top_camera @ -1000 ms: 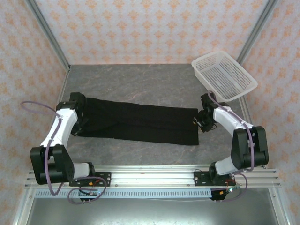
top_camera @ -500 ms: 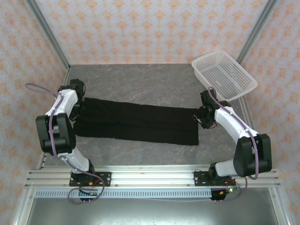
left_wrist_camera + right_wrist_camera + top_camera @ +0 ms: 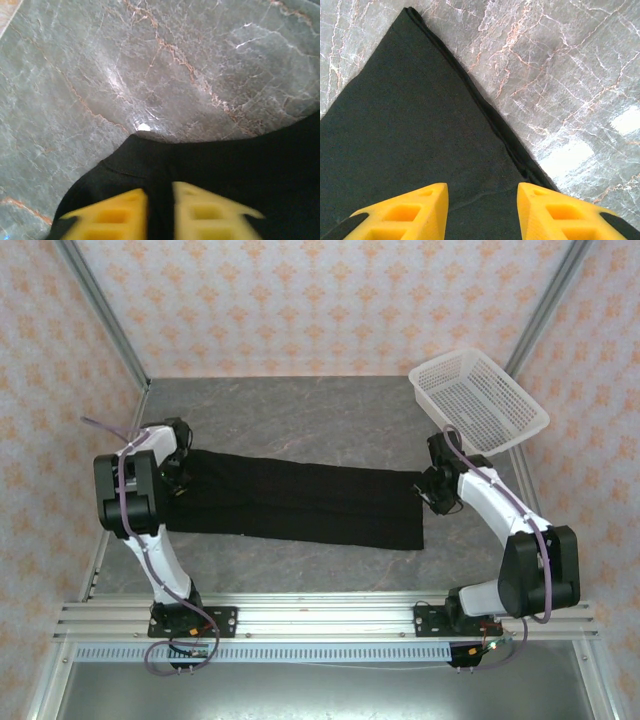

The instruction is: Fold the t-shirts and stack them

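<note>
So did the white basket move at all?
No. The white basket sits just where it was before, its far corner next to the foot of the slanted metal post.

Robot lab test cell, not a lived-in room.
- Left arm (image 3: 125, 495) and right arm (image 3: 495, 500) bolted to slotted aluminium rails (image 3: 320, 618) at the table's near edge.
- Loose cables (image 3: 152, 668) run exposed under the rails.
- Table (image 3: 300, 410) has a grey marble-look top, boxed in by bare metal frame posts (image 3: 104, 312).
- Wall panels (image 3: 320, 300) carry a repeating orange motif and sit inside the frame like backdrop sheets.
- Props are staged: a black t-shirt (image 3: 300, 502) lies folded into a long strip, and a white plastic basket (image 3: 480, 400) sits at the far right corner.
</note>
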### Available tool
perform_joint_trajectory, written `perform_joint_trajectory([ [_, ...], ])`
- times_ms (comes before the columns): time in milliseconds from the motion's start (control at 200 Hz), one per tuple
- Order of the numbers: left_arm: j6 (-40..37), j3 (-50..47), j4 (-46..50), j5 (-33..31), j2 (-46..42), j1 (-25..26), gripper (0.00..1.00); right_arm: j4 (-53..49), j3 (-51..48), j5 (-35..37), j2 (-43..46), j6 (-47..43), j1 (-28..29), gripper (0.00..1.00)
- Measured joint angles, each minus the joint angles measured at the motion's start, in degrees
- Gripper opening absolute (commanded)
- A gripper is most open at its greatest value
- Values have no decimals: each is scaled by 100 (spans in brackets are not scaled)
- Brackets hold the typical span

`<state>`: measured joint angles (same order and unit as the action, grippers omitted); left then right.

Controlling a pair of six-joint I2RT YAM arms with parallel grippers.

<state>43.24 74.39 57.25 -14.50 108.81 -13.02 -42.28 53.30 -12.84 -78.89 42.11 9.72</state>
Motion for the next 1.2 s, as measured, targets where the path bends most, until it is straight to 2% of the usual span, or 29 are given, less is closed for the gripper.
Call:
perform_joint_trajectory([
  [80, 20, -72, 153, -44, -553, -17, 73, -9, 39, 11, 0, -98, 0, 42],
  [185, 133, -87, 275, -94, -1600, -26, 73, 74, 129, -33, -42, -284, 0, 40],
  [275, 315, -87, 337, 63, -2229, -26, 61, 225, 249, -149, -240, -457, 13, 37],
  [350, 501, -107, 323, 511, -2345, -48, 51, 378, 372, -302, -564, -623, 33, 33],
  [450, 787, -372, 138, 1283, -2098, -52, 42, 511, 586, -481, -1097, -811, 63, 30],
  [611, 1314, -1097, -225, 2159, -1668, 0, 41, 527, 1189, -651, -2006, -1054, 74, 29],
  [906, 1882, -1637, -833, 2527, -1034, 282, 35, 369, 1821, -750, -3012, -1130, 68, 28],
  [1056, 1858, -994, -713, 2573, -470, 334, 32, 437, 1611, -688, -2859, -828, 61, 29],
  [1201, 1637, 822, -494, 2614, 761, 601, 32, 446, 702, -555, -2133, -291, 63, 29],
])
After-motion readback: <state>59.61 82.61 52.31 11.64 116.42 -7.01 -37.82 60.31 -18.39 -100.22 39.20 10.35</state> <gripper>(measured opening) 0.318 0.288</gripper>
